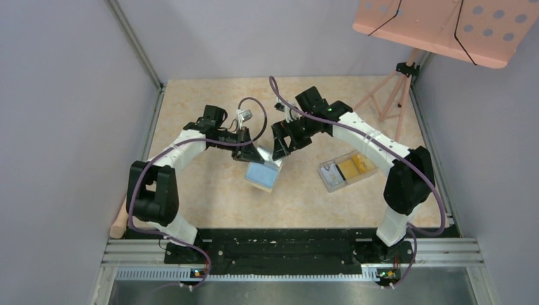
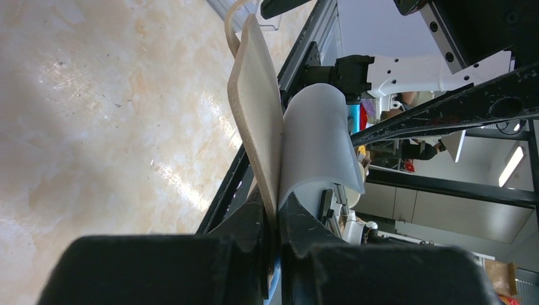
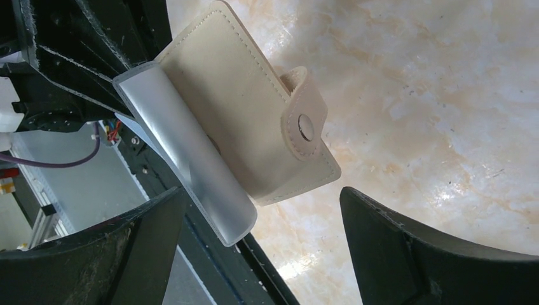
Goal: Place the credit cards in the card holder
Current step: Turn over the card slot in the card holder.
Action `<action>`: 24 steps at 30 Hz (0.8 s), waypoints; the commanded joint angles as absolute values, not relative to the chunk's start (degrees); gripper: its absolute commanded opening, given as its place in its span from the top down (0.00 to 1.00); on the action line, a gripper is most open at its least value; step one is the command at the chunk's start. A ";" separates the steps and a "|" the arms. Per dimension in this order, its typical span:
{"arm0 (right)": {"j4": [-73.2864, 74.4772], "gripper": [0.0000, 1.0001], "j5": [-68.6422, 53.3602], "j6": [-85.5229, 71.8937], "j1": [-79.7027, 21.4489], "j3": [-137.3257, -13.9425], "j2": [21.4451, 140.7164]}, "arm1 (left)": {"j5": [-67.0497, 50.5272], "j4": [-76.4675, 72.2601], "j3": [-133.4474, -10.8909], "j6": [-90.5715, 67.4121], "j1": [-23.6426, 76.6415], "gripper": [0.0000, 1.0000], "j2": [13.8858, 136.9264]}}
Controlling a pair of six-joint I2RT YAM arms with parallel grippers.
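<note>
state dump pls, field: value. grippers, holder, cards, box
left gripper: shut on the card holder, pinching its edge
right gripper: open, fingers either side of the holder, not touching it
card holder: open, blue pockets facing up in the top view; snap tab toward the right gripper
credit cards: orange-yellow, in the clear box; none seen in the holder
clear box: on the table, right of the holder, apart from both grippers

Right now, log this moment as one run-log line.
left pincer: shut on card holder | right pincer: open, facing card holder | credit cards: in clear box
</note>
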State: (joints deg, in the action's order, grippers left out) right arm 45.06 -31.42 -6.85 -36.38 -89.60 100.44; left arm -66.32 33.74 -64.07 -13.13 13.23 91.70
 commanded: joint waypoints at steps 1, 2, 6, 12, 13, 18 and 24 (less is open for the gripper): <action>44.91 0.09 -29.21 -5.97 -37.74 -88.90 97.10 | -67.63 31.19 -66.08 -14.57 13.45 1.00 91.49; 44.81 0.09 -28.02 -6.27 -37.79 -88.90 97.19 | -67.79 31.09 -66.05 -14.54 13.45 1.00 91.34; 44.16 0.08 -25.75 -7.09 -37.88 -88.78 98.31 | -69.76 31.53 -66.17 -13.09 13.85 1.00 90.60; 43.10 0.07 -24.42 -8.37 -37.79 -91.35 100.95 | -72.21 35.61 -66.65 -8.39 15.64 1.00 90.65; 42.70 0.07 -26.34 -8.38 -37.67 -91.59 101.49 | -72.37 36.47 -66.84 -7.53 15.84 1.00 90.60; 41.62 0.08 -37.69 -7.86 -36.76 -91.21 103.56 | -73.02 37.91 -67.57 -5.61 15.99 1.00 90.15; 37.21 0.33 -49.37 -10.01 -34.02 -88.22 103.22 | -73.74 37.80 -67.67 -5.31 16.00 1.00 89.88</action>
